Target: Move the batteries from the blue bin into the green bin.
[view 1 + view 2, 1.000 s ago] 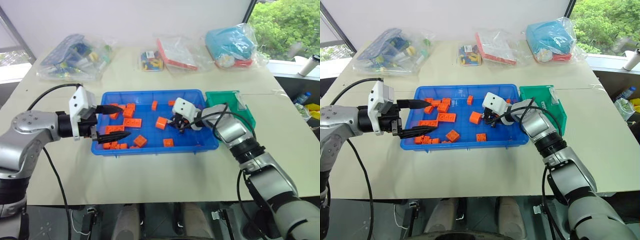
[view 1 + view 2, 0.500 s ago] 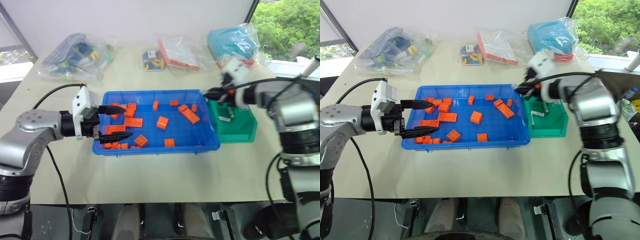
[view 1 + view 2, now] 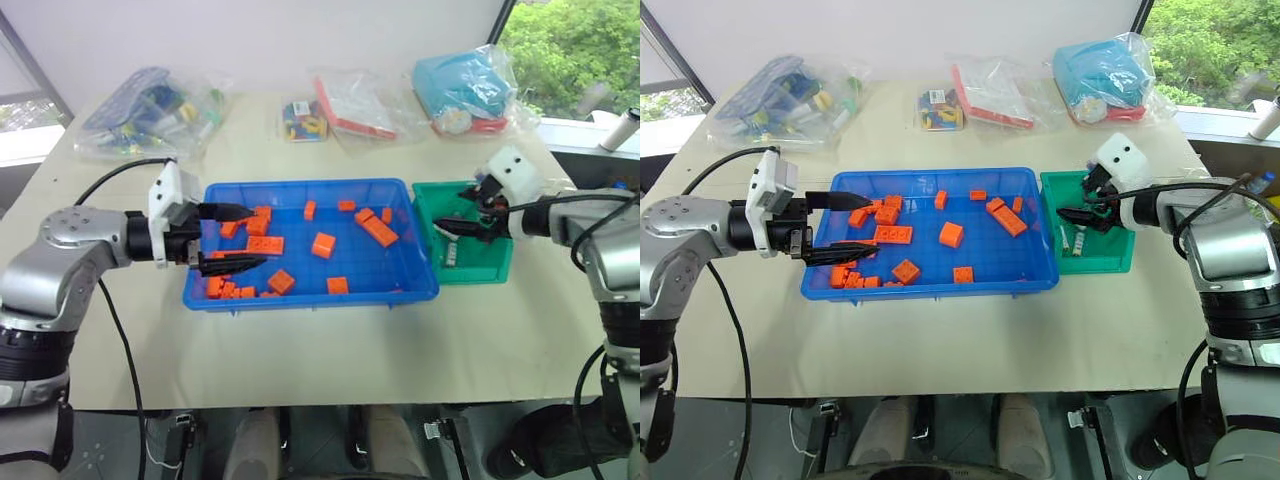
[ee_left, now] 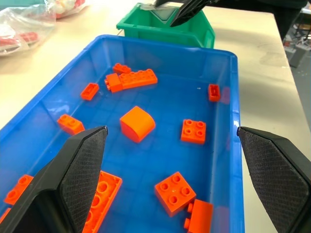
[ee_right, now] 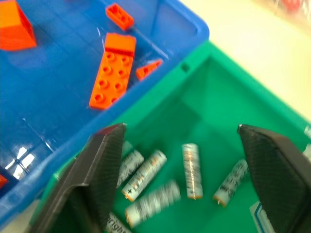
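From the head views, the batteries (image 3: 1077,238) in the green bin (image 3: 1110,262) are just a pale speck or two, way too small to count. The right wrist view gets closer, but one battery (image 5: 114,224) is chopped off by the frame edge and another (image 5: 127,162) sits partly behind a black finger (image 5: 99,170). The plastic bags (image 3: 150,115) at the far side of the table are a jumble; colourful things show through. Some orange bricks (image 3: 228,290) hide under the left gripper (image 3: 240,238).
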Available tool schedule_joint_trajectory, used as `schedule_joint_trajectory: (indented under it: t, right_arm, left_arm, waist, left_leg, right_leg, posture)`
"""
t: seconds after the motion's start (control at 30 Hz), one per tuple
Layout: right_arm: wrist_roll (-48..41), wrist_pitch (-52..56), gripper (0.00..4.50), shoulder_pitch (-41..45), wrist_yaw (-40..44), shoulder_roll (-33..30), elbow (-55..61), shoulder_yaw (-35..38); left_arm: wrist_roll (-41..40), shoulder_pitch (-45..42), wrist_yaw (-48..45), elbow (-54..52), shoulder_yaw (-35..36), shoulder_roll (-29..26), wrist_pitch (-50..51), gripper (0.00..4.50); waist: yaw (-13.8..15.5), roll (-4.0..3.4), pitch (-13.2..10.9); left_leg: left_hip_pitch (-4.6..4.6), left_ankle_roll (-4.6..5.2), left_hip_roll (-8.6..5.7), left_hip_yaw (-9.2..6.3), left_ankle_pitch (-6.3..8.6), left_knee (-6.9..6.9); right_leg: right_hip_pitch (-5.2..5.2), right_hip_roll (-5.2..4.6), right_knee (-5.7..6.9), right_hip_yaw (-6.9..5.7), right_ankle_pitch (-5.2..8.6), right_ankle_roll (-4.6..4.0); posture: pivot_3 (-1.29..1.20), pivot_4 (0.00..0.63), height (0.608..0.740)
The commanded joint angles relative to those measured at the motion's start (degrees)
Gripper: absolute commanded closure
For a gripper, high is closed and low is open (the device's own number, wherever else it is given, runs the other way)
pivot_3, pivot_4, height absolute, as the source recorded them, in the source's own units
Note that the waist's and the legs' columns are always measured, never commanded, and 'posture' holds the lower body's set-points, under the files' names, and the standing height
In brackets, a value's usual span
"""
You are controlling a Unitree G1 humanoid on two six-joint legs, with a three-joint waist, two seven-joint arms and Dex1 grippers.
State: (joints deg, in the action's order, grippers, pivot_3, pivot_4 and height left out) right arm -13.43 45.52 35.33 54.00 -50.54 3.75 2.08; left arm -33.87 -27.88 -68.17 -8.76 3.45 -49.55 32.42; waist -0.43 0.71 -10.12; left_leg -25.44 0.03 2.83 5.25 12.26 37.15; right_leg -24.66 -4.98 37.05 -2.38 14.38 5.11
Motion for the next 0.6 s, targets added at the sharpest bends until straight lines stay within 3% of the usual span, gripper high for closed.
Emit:
schedule_joint_trajectory:
  t: [0.03,0.17,0.33,0.6]
  right_arm:
    - [-10.2,-0.6,0.97,-3.8,8.3,-4.4,8.9,11.3]
    - [-13.7,-1.6,0.97,-14.9,16.8,-12.0,9.8,21.3]
    - [-12.8,-7.1,0.97,-26.0,22.6,-16.1,0.5,28.9]
    - [-9.9,-17.6,0.97,-26.8,20.3,-14.6,-13.7,27.5]
  left_arm:
    - [0.1,-0.5,-0.5,0.7,2.9,-1.7,-1.0,0.00]
    - [-0.3,2.3,-1.5,2.3,7.2,-5.1,-1.1,0.00]
    - [-2.4,6.5,-4.2,4.9,13.1,-9.5,0.5,0.00]
    - [-2.1,10.4,-3.6,6.6,18.2,-11.4,0.7,0.00]
  waist:
    - [0.2,0.00,0.0]
    - [0.7,0.02,0.0]
    - [0.7,0.03,0.0]
    - [0.7,0.00,0.0]
  left_leg:
    - [-0.01,0.00,0.00,-0.01,0.00,-0.01]
    - [0.01,0.02,0.01,-0.02,0.01,0.00]
    - [0.13,0.03,0.04,0.00,0.02,0.02]
    - [0.12,0.03,0.04,0.00,0.02,0.02]
  right_leg:
    - [0.00,0.00,-0.02,-0.01,0.00,0.01]
    - [0.04,0.00,-0.06,-0.01,0.00,0.01]
    - [0.11,-0.04,-0.09,-0.01,0.12,-0.20]
    - [0.09,-0.05,-0.08,0.00,0.12,-0.20]
  posture:
    - [0.00,0.150,0.736]
    - [0.00,0.150,0.736]
    - [0.00,0.150,0.736]
    - [0.00,0.150,0.736]
